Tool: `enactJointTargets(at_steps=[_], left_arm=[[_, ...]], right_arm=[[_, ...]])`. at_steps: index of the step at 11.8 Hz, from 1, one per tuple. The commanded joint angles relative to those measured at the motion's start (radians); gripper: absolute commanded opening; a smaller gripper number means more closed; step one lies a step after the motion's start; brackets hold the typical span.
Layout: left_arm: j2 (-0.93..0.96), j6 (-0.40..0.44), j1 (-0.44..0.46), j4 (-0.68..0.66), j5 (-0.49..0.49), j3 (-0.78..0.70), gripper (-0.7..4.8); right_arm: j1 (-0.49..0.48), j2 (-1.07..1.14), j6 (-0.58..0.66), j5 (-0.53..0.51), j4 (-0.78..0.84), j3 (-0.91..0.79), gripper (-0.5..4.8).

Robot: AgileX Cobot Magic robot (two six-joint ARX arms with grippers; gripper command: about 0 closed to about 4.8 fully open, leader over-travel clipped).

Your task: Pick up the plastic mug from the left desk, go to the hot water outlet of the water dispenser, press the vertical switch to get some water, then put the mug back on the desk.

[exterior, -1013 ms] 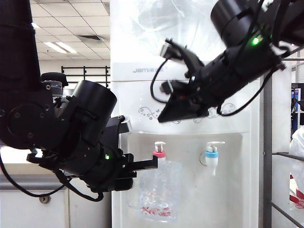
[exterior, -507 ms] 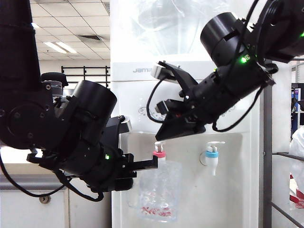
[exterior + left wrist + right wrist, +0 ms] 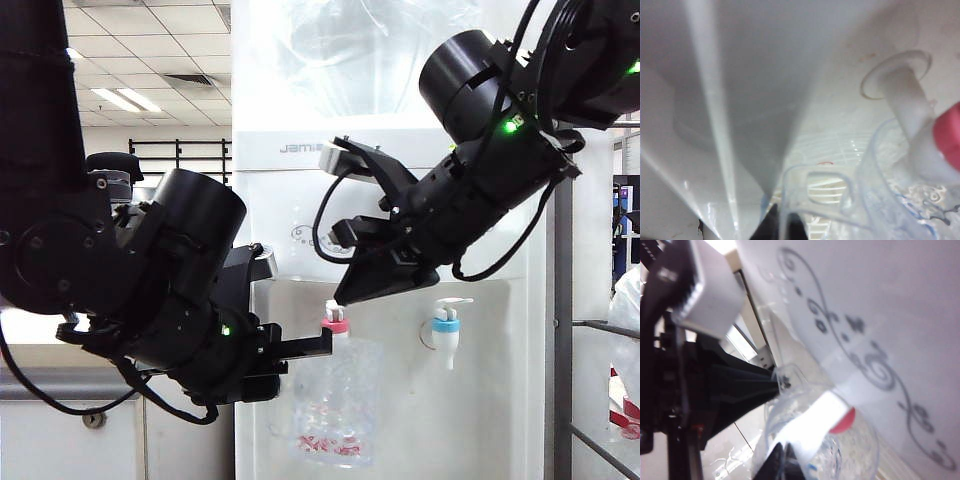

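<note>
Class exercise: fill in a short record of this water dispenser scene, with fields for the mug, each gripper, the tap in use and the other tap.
mug: plastic mug held under the hot water outlet
left gripper: left gripper shut on the mug's handle
right gripper: right gripper shut, tip just above the vertical switch
other tap: blue-collared tap, untouched
dispenser: water dispenser, white

The right pincer [image 3: 345, 297] is just above the vertical switch's top.
</note>
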Motion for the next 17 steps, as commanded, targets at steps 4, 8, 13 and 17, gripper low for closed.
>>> enactJointTargets(at_steps=[4, 8, 13, 17], left_arm=[[-0.007, -0.004, -0.002, 0.043, 0.0, 0.005, -0.06], [-0.007, -0.004, -0.002, 0.043, 0.0, 0.005, -0.06], [-0.007, -0.004, -0.002, 0.043, 0.0, 0.005, -0.05], [-0.007, -0.004, -0.002, 0.043, 0.0, 0.005, -0.05]], right_arm=[[0.001, 0.025, -0.011, 0.01, -0.034, 0.0, -0.06], [0.001, 0.042, -0.011, 0.013, -0.033, 0.0, -0.06], [0.001, 0.047, -0.011, 0.013, -0.028, 0.0, -0.06], [0.001, 0.047, -0.01, 0.016, -0.009, 0.001, -0.06]])
